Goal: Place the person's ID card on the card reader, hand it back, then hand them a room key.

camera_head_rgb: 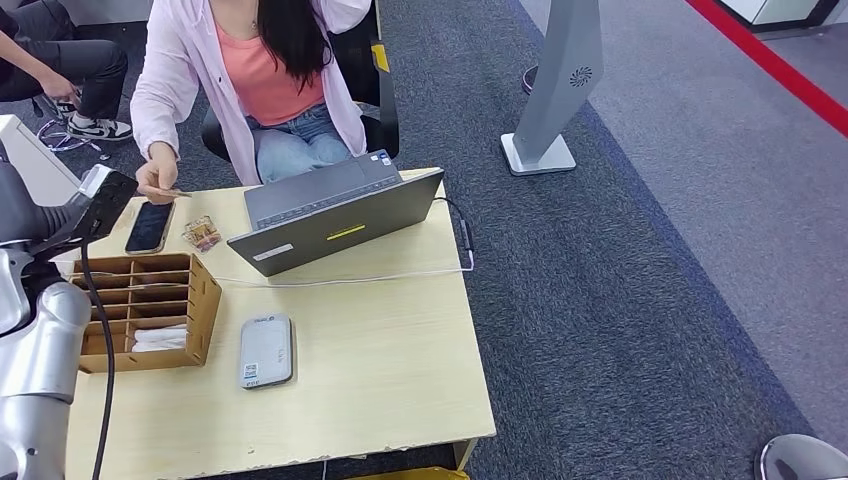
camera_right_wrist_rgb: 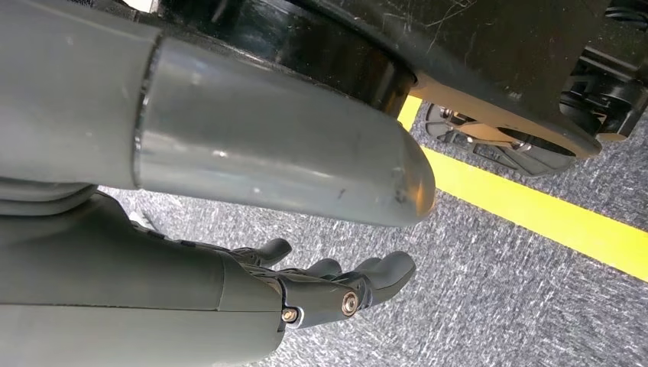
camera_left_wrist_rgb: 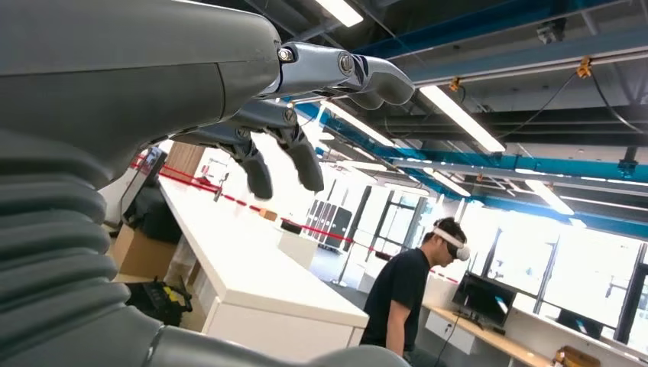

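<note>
ID card (camera_head_rgb: 178, 191): pinched in person's hand (camera_head_rgb: 157, 180) at surface's far left edge, near raised left hand (camera_left_wrist_rgb: 306, 122).
Left hand: fingers spread, empty.
Right hand (camera_right_wrist_rgb: 336, 287): spread, empty.
Card reader (camera_head_rgb: 266, 351): bare.

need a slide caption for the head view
Seated person holds out an ID card across the desk; card reader waits beside the key tray.

tabletop (camera_head_rgb: 380, 350): pale wood grain
laptop (camera_head_rgb: 335, 215): dark grey, small yellow strip on the lid
card reader (camera_head_rgb: 266, 351): light grey, small printed labels
box (camera_head_rgb: 205, 300): brown cardboard with dividers
phone (camera_head_rgb: 150, 226): black screen
person's jacket (camera_head_rgb: 165, 60): pale pink, over a coral top
carpet (camera_head_rgb: 620, 280): dark blue-grey speckle, red barrier belt strung above it
left hand (camera_left_wrist_rgb: 290, 115): grey, darker fingers
right hand (camera_right_wrist_rgb: 306, 283): dark grey, over grey carpet with a yellow stripe
</note>
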